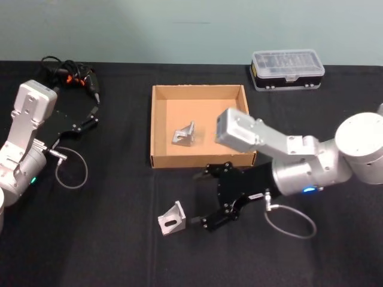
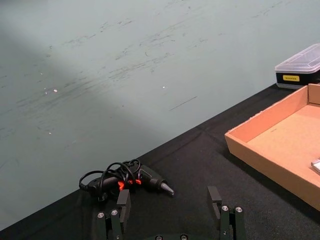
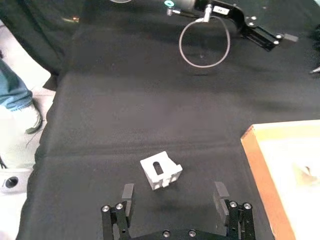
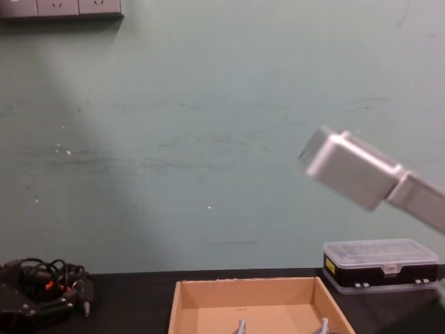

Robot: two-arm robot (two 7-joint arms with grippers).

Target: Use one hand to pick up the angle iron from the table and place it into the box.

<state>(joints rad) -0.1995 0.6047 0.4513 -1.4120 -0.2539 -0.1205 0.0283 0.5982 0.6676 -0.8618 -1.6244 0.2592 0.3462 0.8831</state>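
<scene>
A silver angle iron [image 1: 172, 219] lies on the black table [image 1: 90, 239] in front of the tan cardboard box [image 1: 160, 143]. My right gripper [image 1: 200, 200] hangs open just to its right, fingers spread, nothing between them. In the right wrist view the angle iron [image 3: 160, 170] sits a little ahead of the open fingers [image 3: 127, 196], between their lines. A second angle iron [image 1: 184, 134] rests inside the box. My left gripper [image 1: 96, 113] is parked open at the far left; its fingers [image 2: 122, 204] show in the left wrist view.
A black case with a clear lid [image 1: 288, 69] stands behind the box at the right. A tool with coiled black cable [image 1: 69, 75] lies at the back left. Grey cable loops [image 1: 290, 221] hang from both wrists.
</scene>
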